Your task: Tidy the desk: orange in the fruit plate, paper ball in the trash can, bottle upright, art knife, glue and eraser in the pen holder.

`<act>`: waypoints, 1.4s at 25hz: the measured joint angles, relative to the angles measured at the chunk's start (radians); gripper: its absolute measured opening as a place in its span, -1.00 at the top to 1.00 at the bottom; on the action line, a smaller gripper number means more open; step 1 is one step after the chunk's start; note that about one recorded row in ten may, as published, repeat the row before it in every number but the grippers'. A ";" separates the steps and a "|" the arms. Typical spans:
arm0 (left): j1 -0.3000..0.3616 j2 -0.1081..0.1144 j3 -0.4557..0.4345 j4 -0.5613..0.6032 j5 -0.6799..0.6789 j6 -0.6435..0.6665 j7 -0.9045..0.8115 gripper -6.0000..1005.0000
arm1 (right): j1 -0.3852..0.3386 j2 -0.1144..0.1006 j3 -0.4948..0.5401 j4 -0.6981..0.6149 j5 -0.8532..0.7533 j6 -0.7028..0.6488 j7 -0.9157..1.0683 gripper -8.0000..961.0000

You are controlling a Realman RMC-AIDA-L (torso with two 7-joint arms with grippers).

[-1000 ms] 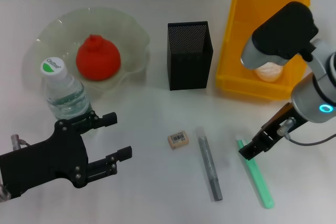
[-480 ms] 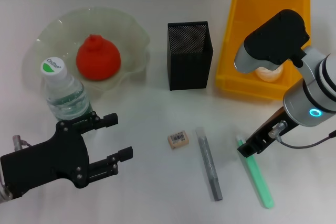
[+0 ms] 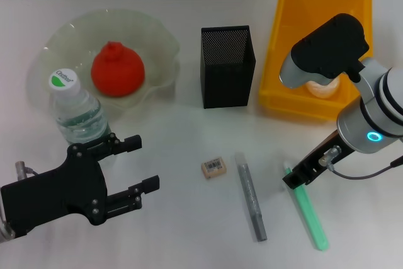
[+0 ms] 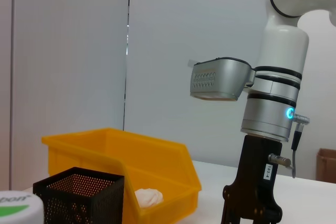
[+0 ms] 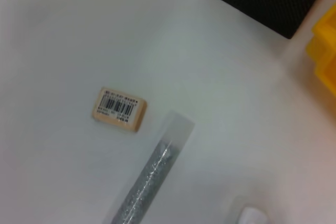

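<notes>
The orange (image 3: 117,70) lies in the fruit plate (image 3: 157,37) at the back left. The bottle (image 3: 79,116) stands upright in front of the plate. My left gripper (image 3: 142,164) is open and empty, just in front of the bottle. The eraser (image 3: 214,167) (image 5: 119,108), the glue (image 3: 250,196) (image 5: 149,184) and the art knife (image 3: 310,212) lie on the table in front of the pen holder (image 3: 228,66). My right gripper (image 3: 295,179) is low over the art knife's far white tip (image 5: 252,216). A paper ball (image 4: 148,198) lies in the trash can (image 3: 315,4).
The pen holder (image 4: 79,192) and trash can (image 4: 121,150) stand side by side at the back. The right arm (image 4: 270,124) rises in front of the trash can and hides part of the paper ball in the head view. The table is white.
My right gripper has moved slightly left and lower, closer to the art knife's far end. The left arm and all objects have not moved.
</notes>
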 joint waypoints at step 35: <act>-0.007 0.002 0.003 -0.009 0.001 0.000 0.000 -0.39 | -0.110 0.000 0.323 -0.204 0.350 0.058 -0.264 0.64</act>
